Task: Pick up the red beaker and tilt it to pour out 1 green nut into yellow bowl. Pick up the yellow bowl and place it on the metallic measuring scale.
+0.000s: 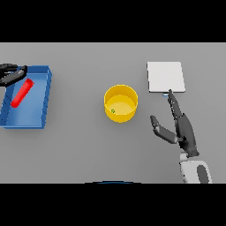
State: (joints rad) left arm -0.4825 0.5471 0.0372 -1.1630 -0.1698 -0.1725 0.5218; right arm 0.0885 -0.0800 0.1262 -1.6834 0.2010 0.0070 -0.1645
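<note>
The red cylindrical beaker (22, 93) lies tilted in the blue rectangular tray (46, 95) at far left on the grey table (79, 145), beside the empty left hand (11, 73), fingers loosely spread. A small green nut (113, 111) sits inside the round yellow bowl (121, 103) at centre. The right hand (178, 128) is open, fingertips at the near edge of the flat white metallic scale (165, 77).
</note>
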